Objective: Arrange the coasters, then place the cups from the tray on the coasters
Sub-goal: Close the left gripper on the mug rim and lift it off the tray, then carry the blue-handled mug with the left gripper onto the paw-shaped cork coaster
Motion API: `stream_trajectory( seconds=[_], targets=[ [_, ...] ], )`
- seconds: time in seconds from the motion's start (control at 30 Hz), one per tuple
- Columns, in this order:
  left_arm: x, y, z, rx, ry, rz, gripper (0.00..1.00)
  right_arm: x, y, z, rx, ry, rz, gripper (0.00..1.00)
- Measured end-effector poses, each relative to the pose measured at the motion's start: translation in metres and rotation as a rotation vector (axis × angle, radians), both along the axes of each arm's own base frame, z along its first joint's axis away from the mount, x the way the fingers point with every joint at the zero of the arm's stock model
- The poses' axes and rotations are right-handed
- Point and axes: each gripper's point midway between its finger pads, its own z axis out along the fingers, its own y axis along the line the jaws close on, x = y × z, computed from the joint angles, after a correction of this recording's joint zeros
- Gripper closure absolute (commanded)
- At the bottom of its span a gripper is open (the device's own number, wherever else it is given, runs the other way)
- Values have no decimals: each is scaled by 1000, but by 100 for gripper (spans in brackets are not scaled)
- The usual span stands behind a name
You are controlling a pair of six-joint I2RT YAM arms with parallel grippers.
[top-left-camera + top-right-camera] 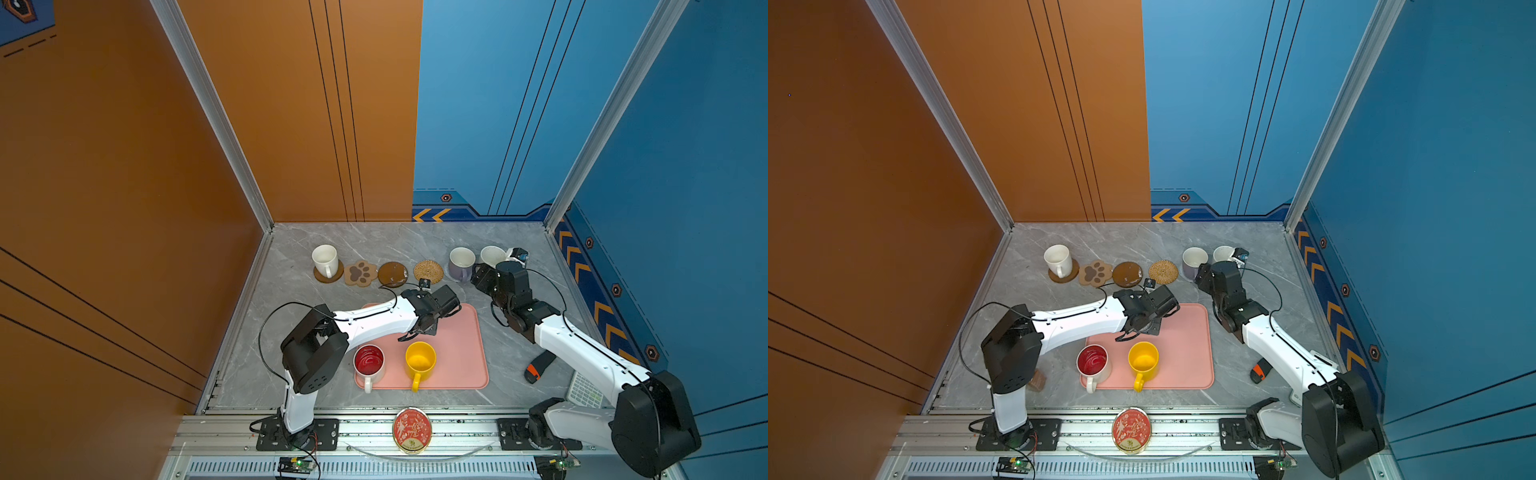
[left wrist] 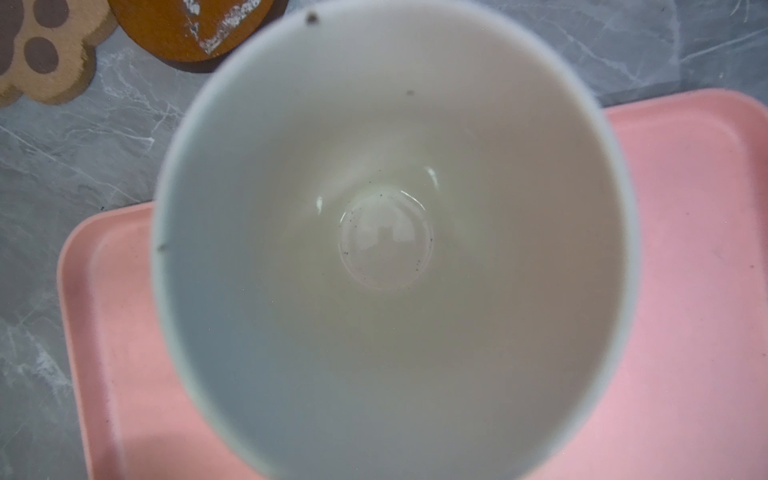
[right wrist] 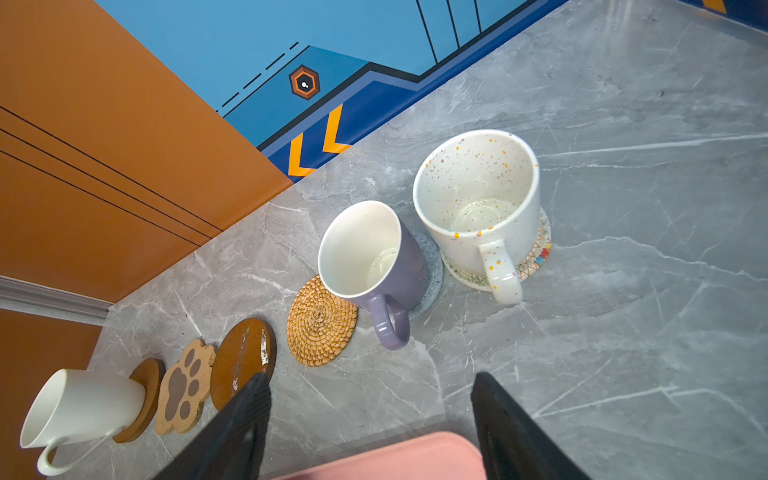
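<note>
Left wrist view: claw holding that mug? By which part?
Cannot tell: pale mug fills the view; left claw is shut, its contact hidden.

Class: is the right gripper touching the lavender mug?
Apart. The right wrist view shows a clear gap between the open right gripper and the lavender mug.

In both top views, the right side of the pink tray [image 1: 457,357], low in the frame, lies bare, while a yellow mug [image 1: 420,360], a red-lined mug [image 1: 369,362] and the left arm [image 1: 374,318] crowd its left and middle. Above it, the paw coaster [image 1: 360,273], brown coaster [image 1: 392,274] and rattan coaster [image 1: 428,272] sit uncovered in a row, hemmed by a white mug [image 1: 325,259] at left and a lavender mug [image 1: 461,262] and the right arm [image 1: 511,291] at right.
</note>
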Motion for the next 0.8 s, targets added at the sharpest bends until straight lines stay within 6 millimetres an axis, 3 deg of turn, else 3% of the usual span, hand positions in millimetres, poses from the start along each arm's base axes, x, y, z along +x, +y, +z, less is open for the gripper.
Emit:
stream_trajectory(
  seconds=[0.43, 0.8],
  targets=[
    [1, 0, 5, 20, -12, -43, 100, 0, 1, 0, 3, 1, 6, 25],
    [14, 6, 43, -57, -73, -37, 100, 0, 1, 0, 6, 1, 5, 25]
  ],
)
